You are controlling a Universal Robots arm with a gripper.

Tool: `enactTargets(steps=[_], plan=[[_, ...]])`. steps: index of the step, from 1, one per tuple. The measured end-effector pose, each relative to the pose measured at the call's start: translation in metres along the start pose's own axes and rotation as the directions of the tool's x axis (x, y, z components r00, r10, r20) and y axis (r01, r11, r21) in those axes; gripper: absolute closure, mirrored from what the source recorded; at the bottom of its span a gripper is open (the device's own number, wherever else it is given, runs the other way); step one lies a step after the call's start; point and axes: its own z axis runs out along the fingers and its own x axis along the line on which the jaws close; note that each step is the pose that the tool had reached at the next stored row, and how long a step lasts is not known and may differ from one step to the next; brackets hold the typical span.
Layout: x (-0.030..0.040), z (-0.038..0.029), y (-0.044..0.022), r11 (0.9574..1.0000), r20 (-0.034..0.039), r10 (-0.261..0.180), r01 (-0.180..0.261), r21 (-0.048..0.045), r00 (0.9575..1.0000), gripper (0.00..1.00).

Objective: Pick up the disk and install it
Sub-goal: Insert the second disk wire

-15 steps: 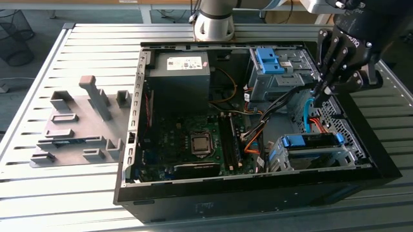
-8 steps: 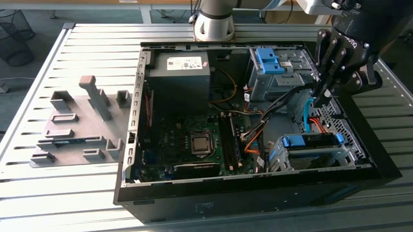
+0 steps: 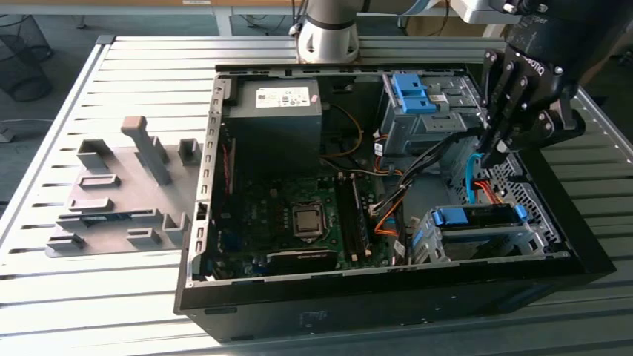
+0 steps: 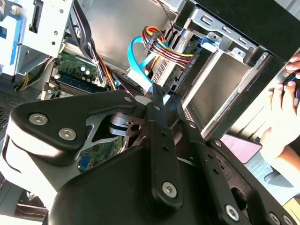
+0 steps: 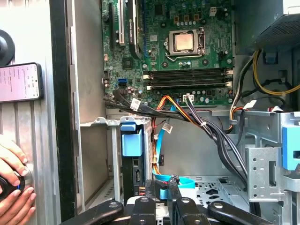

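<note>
The end effector (image 3: 491, 152) hangs inside the open computer case (image 3: 296, 311), which lies on its side on the slatted metal table (image 3: 99, 282). Its black fingers (image 3: 505, 96) are drawn narrow, with nothing between them; in the second wrist view the fingertips (image 4: 157, 101) meet close together above a light blue flat cable (image 4: 138, 58). The disk (image 3: 479, 216), in its bright blue caddy, sits already slotted in the grey metal bay (image 3: 475, 241) just below the end effector in the exterior view. In the first wrist view the caddy's blue tab (image 5: 131, 140) lies a little beyond the fingertips (image 5: 171, 187), apart from them. A second bay carrying a blue bracket (image 3: 413, 94) stands behind the end effector, toward the arm's base. A person's hand (image 5: 11, 187) rests outside the case wall, near a phone (image 5: 18, 82).
</note>
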Motion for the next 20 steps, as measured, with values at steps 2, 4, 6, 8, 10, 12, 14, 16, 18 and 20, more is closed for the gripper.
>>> enactTargets(steps=[2,4,6,8,10,12,14,16,18,20], plan=[[-0.0009,0.0009,0.0000,1.0000,-0.0013,0.000,0.000,0.0001,1.0000,0.75],[-0.0012,0.0019,0.0001,1.0000,-0.0069,0.000,0.000,0.0009,1.0000,0.75],[-0.0013,0.0029,0.0002,1.0000,-0.0170,0.000,0.000,0.0026,0.9999,0.75],[-0.0015,0.0042,0.0002,1.0000,-0.0266,0.000,0.000,0.0046,0.9996,0.75],[-0.0017,0.0063,0.0003,1.0000,-0.0289,0.000,0.000,0.0068,0.9996,0.75],[-0.0020,0.0090,0.0003,1.0000,-0.0295,0.001,0.000,0.0097,0.9996,0.75],[-0.0023,0.0110,0.0004,0.9999,-0.0332,0.001,0.000,0.0125,0.9994,0.75],[-0.0023,0.0117,0.0003,0.9999,-0.0415,0.001,0.000,0.0141,0.9991,0.75],[-0.0023,0.0120,0.0003,0.9999,-0.0466,0.001,0.000,0.0152,0.9989,0.76],[-0.0023,0.0119,0.0000,0.9999,-0.0474,0.001,0.000,0.0153,0.9989,0.83]])
